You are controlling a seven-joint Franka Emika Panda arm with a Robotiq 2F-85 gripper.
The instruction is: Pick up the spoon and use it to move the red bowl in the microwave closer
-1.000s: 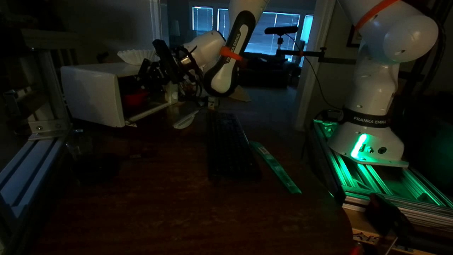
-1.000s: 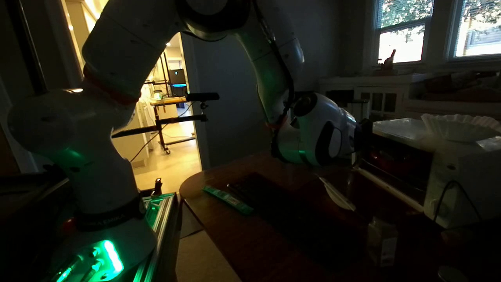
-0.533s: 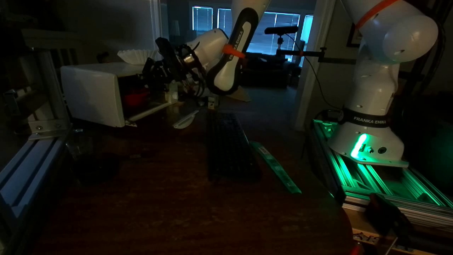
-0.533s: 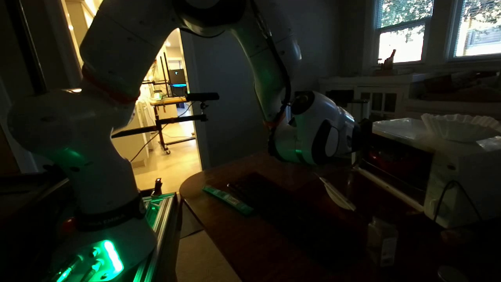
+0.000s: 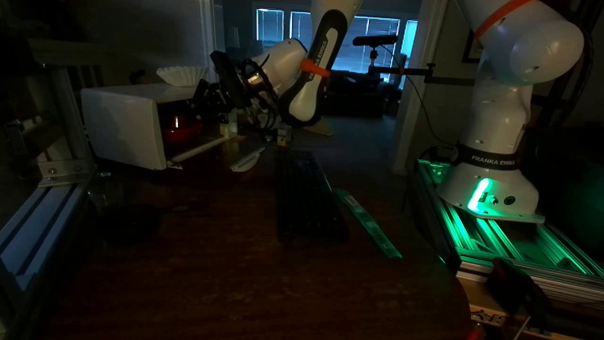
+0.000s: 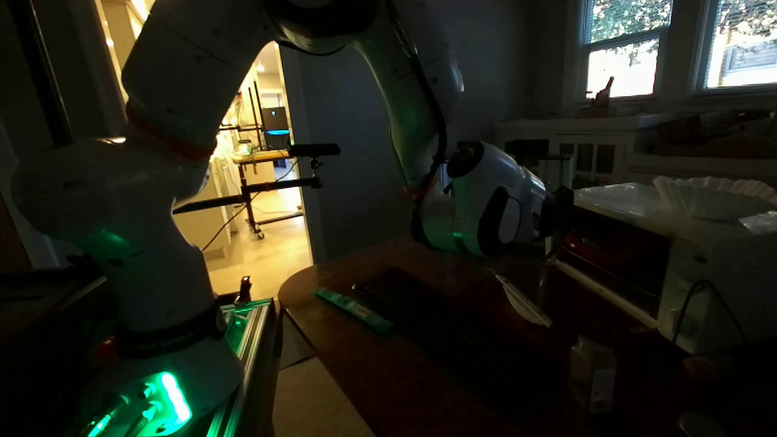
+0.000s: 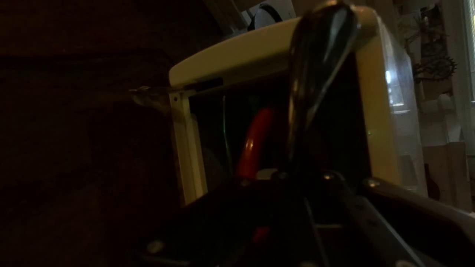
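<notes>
My gripper (image 7: 297,172) is shut on the handle of a dark, shiny spoon (image 7: 324,55); in the wrist view the spoon extends upward across the microwave's opening. The white microwave (image 7: 237,55) stands open with a very dark cavity, and it shows in both exterior views (image 5: 122,125) (image 6: 710,285). Inside it, near the opening, is the red bowl (image 5: 181,132), its curved red edge (image 7: 252,152) left of the spoon in the wrist view. Dark fingers cover its lower part. In an exterior view my gripper (image 5: 200,97) is at the microwave's mouth, above and beside the bowl. Spoon-to-bowl contact is too dark to tell.
A white fluted paper filter (image 5: 181,75) sits on top of the microwave. On the table lie a black keyboard (image 5: 309,198), a green strip (image 5: 370,224) and a white flat item (image 6: 523,300). A small carton (image 6: 593,376) stands near the microwave.
The arm has drawn back a little from the microwave, with the gripper still shut. The red bowl shows more brightly and appears shifted toward the opening.
</notes>
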